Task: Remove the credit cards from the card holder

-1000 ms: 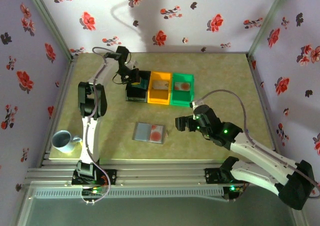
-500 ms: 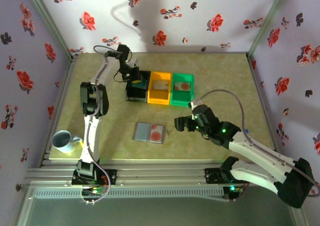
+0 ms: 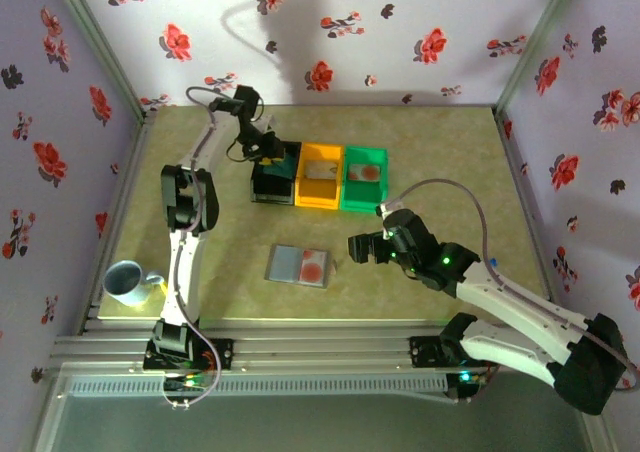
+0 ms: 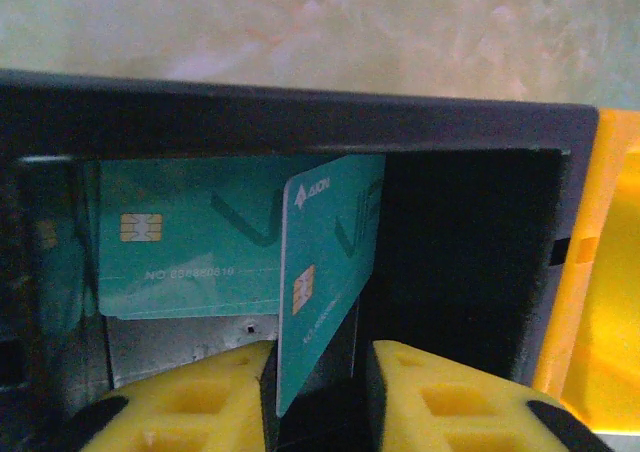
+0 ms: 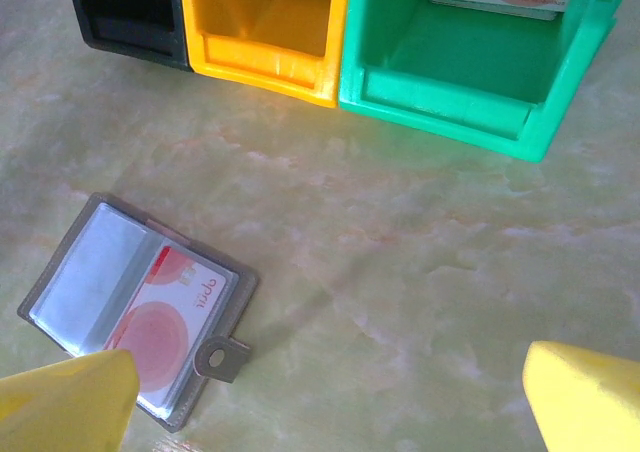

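We are eyeing the open grey holder (image 5: pixel 100 272).
Near it right gripper (image 5: pixel 325 402) is gaping wide; left gripper (image 4: pixel 320 392) is narrowly straddling a teal card (image 4: pixel 325 262).

I see left arm (image 3: pixel 186 272), right arm (image 3: pixel 512 298): white shells, black joints, grey cables (image 3: pixel 478 207), green lights (image 3: pixel 447 262), yellow finger pads (image 4: pixel 190 407).

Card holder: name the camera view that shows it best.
The right wrist view: the card holder lies open and close, a red-marked card in one panel, tab at its edge. The top external view shows it small, from above.
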Robot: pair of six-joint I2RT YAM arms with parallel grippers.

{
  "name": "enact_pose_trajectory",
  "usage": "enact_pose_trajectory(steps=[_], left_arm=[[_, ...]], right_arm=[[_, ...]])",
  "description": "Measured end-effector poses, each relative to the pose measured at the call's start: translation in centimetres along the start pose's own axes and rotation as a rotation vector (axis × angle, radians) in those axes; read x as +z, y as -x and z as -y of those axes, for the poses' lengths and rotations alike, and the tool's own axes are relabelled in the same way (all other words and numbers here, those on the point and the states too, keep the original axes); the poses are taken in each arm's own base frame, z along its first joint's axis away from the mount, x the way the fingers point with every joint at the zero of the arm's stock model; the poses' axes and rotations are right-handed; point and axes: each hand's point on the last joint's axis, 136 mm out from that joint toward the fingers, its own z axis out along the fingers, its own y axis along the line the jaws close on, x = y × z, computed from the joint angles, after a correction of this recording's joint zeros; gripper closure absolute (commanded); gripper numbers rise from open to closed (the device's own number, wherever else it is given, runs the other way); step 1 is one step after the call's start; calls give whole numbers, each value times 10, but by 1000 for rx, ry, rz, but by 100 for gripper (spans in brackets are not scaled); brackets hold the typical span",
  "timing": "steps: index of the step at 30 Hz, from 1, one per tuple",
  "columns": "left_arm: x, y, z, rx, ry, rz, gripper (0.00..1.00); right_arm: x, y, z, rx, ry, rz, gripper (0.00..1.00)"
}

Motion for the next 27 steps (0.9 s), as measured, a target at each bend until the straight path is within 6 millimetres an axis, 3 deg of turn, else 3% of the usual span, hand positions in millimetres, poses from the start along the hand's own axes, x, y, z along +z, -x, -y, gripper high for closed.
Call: enact_pose_trajectory(steps=[6, 11, 14, 17, 20, 22, 24, 27], left_arm=[[-22, 12, 0, -5, 23, 48, 61], [-51, 23, -4, -38, 43, 106, 59], [-84, 26, 3, -52, 48, 164, 58], [-135, 20, 23, -37, 37, 256, 55], [-187, -17, 54, -1, 12, 341, 50], [-208, -54, 79, 37, -30, 384, 48], [-209, -93, 100, 70, -79, 395, 47], [-176, -147, 111, 74, -136, 340, 46]], right_arm=[[0, 0, 0, -3, 0, 0, 1], [0, 0, 0, -3, 0, 0, 1], [0, 0, 0, -3, 0, 0, 1], [0, 0, 0, -3, 0, 0, 1], [0, 0, 0, -3, 3, -1, 1], [0, -1, -2, -3, 9, -5, 1], [0, -2, -4, -1, 21, -13, 2], [2, -6, -7, 12, 39, -33, 5]])
